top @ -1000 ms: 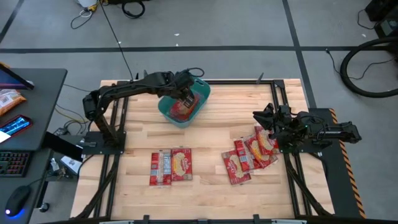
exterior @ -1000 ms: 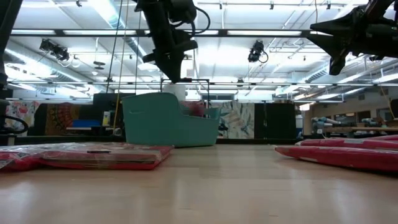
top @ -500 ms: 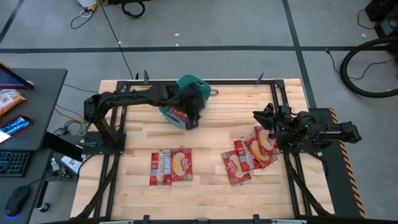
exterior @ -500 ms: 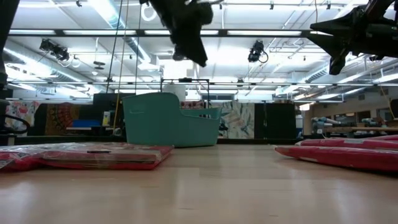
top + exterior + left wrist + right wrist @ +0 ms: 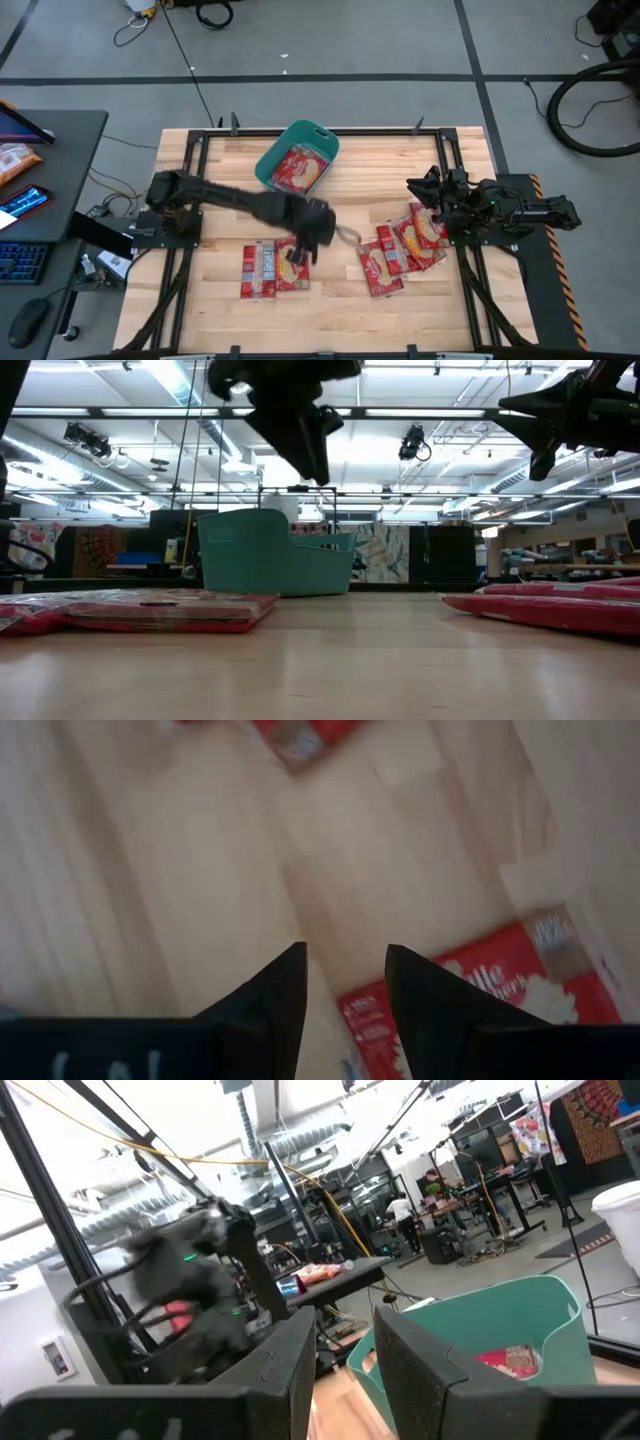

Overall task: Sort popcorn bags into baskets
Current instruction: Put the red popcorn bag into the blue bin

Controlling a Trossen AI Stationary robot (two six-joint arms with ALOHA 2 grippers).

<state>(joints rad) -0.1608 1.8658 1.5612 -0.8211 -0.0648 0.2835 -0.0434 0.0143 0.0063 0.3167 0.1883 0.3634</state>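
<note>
The teal basket [image 5: 270, 165] stands at the table's far middle, and red popcorn bags [image 5: 298, 168] lie flat in it. Two more bags [image 5: 272, 268] lie side by side on the wood near the front. Several others overlap in a pile [image 5: 402, 252] at the right. My left gripper [image 5: 304, 248] hangs open above the table just right of the front pair, pointing steeply down, with nothing between its fingers [image 5: 345, 965]. A bag's corner [image 5: 480, 1000] shows just beyond them. My right gripper [image 5: 340, 1335] waits open above the right edge, facing the basket [image 5: 480, 1320].
Black frame rails [image 5: 188, 160] run along the table's left, far and right sides. A desk [image 5: 40, 190] with an orange packet [image 5: 15, 160] stands off the table's left. Bare wood [image 5: 330, 200] lies between the basket and the bags.
My left gripper has swung from over the basket toward the table's near edge and a little down, rolling about its own axis on the way. It now hangs over the front pair of bags. The top bag in the basket has settled flat below the rim.
</note>
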